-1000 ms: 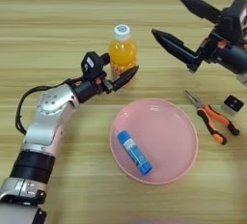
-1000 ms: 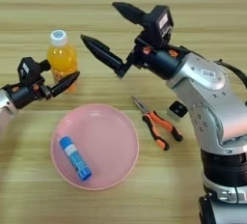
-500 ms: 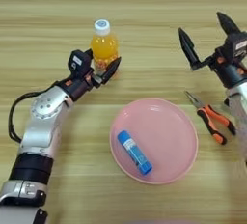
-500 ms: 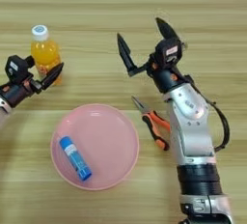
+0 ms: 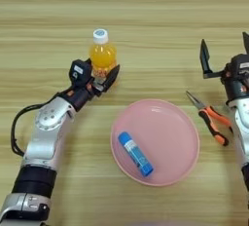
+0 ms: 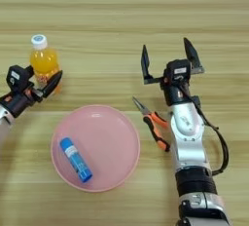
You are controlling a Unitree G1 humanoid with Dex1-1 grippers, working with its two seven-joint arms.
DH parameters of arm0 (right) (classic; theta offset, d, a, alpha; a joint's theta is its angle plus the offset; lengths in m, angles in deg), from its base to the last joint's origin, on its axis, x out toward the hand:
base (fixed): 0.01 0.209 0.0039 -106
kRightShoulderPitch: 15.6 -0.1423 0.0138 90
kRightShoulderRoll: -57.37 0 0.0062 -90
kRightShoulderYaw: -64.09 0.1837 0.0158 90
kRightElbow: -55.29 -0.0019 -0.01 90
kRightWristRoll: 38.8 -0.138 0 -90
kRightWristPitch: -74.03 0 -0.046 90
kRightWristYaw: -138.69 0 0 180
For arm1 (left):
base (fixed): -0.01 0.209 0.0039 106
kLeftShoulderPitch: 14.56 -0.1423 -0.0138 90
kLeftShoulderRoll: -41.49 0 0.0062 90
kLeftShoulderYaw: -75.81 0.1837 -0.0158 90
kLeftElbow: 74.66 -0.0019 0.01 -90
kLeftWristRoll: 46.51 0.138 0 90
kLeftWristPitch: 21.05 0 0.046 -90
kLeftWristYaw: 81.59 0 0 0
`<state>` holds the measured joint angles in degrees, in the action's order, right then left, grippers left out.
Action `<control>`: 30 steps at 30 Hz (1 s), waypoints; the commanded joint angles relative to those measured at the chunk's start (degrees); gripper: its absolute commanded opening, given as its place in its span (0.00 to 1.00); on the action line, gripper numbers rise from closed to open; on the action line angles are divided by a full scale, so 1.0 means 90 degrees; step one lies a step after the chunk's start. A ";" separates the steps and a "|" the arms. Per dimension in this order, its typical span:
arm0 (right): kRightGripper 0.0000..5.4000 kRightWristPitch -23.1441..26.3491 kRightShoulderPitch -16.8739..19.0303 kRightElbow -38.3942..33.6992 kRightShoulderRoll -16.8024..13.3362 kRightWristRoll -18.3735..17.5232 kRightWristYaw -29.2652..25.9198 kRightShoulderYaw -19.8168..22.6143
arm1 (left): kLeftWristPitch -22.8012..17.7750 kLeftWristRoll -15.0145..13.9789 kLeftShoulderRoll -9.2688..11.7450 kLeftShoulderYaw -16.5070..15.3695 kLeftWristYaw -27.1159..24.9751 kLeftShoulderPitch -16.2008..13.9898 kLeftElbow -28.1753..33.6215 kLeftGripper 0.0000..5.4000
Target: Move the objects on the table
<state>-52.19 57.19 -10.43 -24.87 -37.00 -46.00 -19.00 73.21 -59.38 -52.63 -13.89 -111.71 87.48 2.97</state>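
Take the pink plate (image 5: 170, 161) as your landmark. Up and to its left, your left gripper (image 5: 99, 76) sits at the orange juice bottle (image 5: 102, 54), which stands upright with its long axis vertical; the fingers (image 5: 112, 76) flank its lower body, apparently grasping it, though contact is hard to confirm. The forearm runs back down-left from the plate. The blue glue stick (image 5: 135, 153) lies diagonally inside the plate. To the plate's right, beyond the pliers (image 6: 153, 122), your right gripper (image 6: 168, 59) points upward, fingers spread wide and holding nothing.
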 commanded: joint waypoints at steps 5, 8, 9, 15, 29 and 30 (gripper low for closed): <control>1.00 -0.0471 -0.0201 0.0347 -0.0016 0.0184 0.0252 -0.0107 | -0.0023 0.0212 -0.0081 0.0078 0.0190 -0.0048 -0.0057 0.63; 1.00 -0.0488 -0.0197 0.0331 -0.0033 0.0169 0.0276 -0.0115 | -0.0041 0.0265 -0.0138 0.0056 0.0333 -0.0051 -0.0172 0.63; 1.00 -0.0496 -0.0194 0.0317 -0.0040 0.0171 0.0284 -0.0112 | -0.0051 0.0287 -0.0160 0.0037 0.0409 -0.0047 -0.0244 0.63; 1.00 -0.0501 -0.0180 0.0218 -0.0059 0.0147 0.0294 -0.0099 | 0.0108 0.0529 -0.0221 0.0136 0.0588 -0.0124 -0.0465 0.63; 1.00 -0.0437 -0.0081 -0.0070 -0.0070 0.0098 0.0291 -0.0165 | 0.0328 0.0744 -0.0280 0.0186 0.0656 -0.0310 -0.0596 0.69; 1.00 -0.0434 -0.0077 -0.0079 -0.0073 0.0095 0.0290 -0.0166 | 0.0340 0.0756 -0.0281 0.0184 0.0677 -0.0315 -0.0601 0.70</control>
<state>-56.46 56.63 -10.25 -25.12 -35.91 -43.14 -20.32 75.95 -53.52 -55.13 -12.63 -106.12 85.19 -2.15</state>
